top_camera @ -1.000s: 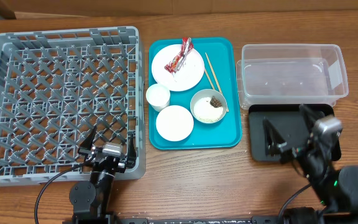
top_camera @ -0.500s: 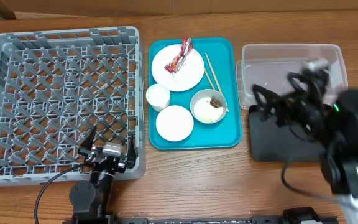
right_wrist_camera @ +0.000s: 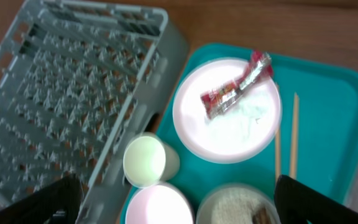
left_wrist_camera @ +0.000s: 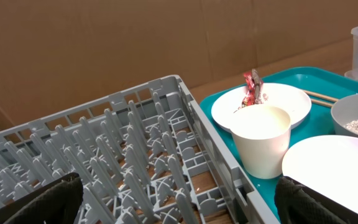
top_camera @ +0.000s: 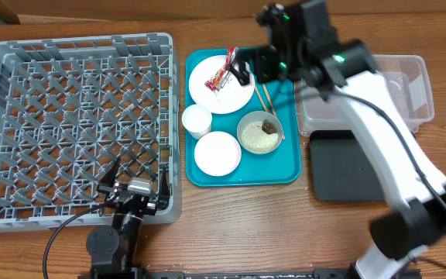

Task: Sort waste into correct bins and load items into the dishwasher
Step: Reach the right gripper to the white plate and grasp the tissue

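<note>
A red-and-white wrapper lies on the large white plate at the back of a teal tray. A cup, an empty bowl and a bowl of rice with brown bits stand in front of it. Chopsticks lie to the plate's right. My right gripper hangs open above the tray, holding nothing. At the front edge of the grey dish rack rests my left gripper, open and empty.
A clear plastic tub stands right of the teal tray, partly under my right arm. A flat black tray lies just in front of it. The rack's upright pegs fill the lower left of the left wrist view. Bare wooden table runs along the front.
My right arm has swung from the black tray at the front right up and to the left, over the teal tray. Its jaws stayed open. The left arm has not moved.
</note>
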